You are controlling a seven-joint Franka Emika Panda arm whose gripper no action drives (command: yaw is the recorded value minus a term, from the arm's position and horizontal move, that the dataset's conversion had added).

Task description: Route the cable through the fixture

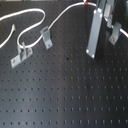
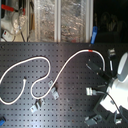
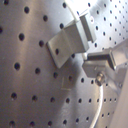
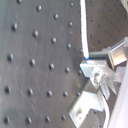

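the claw (image 1: 111, 25) sits at the far right of the first exterior view, hanging below the arm's grey body near the back edge of the black perforated tabletop (image 1: 70, 95). in the second wrist view its metal fingers (image 4: 97, 72) are drawn in narrow and meet the white cable (image 4: 84, 30) where the cord passes through them, so the claw appears to pinch the cable, though the exact contact is blurred; in the first wrist view the cable (image 3: 98, 107) runs out from under the same fingers (image 3: 100, 57). just beside the claw in the first wrist view stands a wide bent grey clip (image 3: 70, 42), apart from the fingers. in the first exterior view the cable (image 1: 65, 14) arcs from the claw toward that view's left, carries a red tape band (image 1: 86, 2) near the top edge, dips beside the fixture (image 1: 46, 36) and loops on across the tabletop. the fixture is a slim leaning strip, well apart from the claw, and whether the cable touches it cannot be told. a long flat two-post bracket (image 1: 21, 54) lies nearer the first exterior view's left. in the second exterior view the cable (image 2: 65, 65) snakes across the board, red band (image 2: 90, 50) near the arm, and the fixture (image 2: 55, 93) stands by the low bend.
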